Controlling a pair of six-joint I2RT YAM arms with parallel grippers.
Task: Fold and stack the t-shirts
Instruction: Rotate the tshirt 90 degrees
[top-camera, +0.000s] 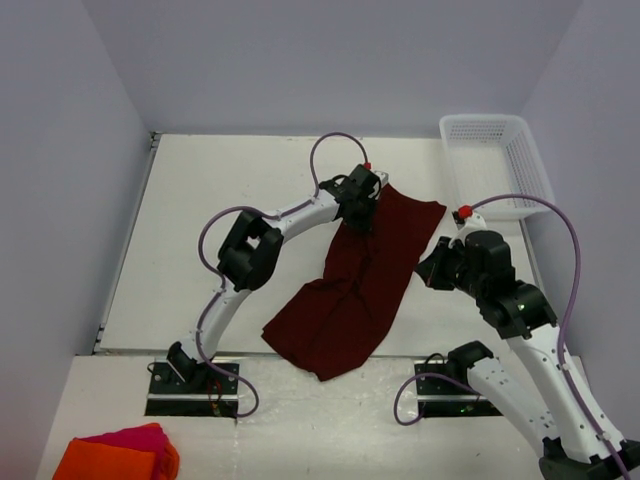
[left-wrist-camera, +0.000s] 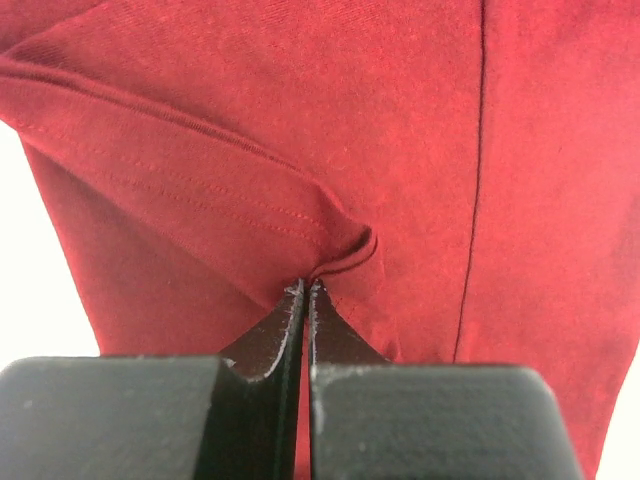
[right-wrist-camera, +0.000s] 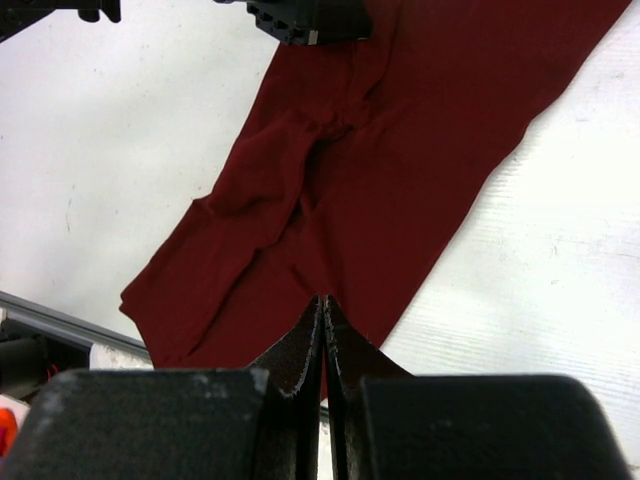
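Observation:
A dark maroon t-shirt (top-camera: 365, 280) lies loosely folded in a long diagonal strip on the white table, from the far right down to the near edge. My left gripper (top-camera: 358, 212) is at the strip's far left edge. In the left wrist view my left gripper (left-wrist-camera: 305, 287) is shut, with a puckered fold of the t-shirt (left-wrist-camera: 300, 120) pinched at its tips. My right gripper (top-camera: 430, 268) hovers beside the strip's right edge. In the right wrist view my right gripper (right-wrist-camera: 323, 299) is shut with nothing in it, above the flat t-shirt (right-wrist-camera: 380, 170).
A white mesh basket (top-camera: 480, 120) stands at the far right corner. Bright orange and pink cloths (top-camera: 120, 455) lie at the near left, below the table's front edge. Grey walls close in the table on three sides.

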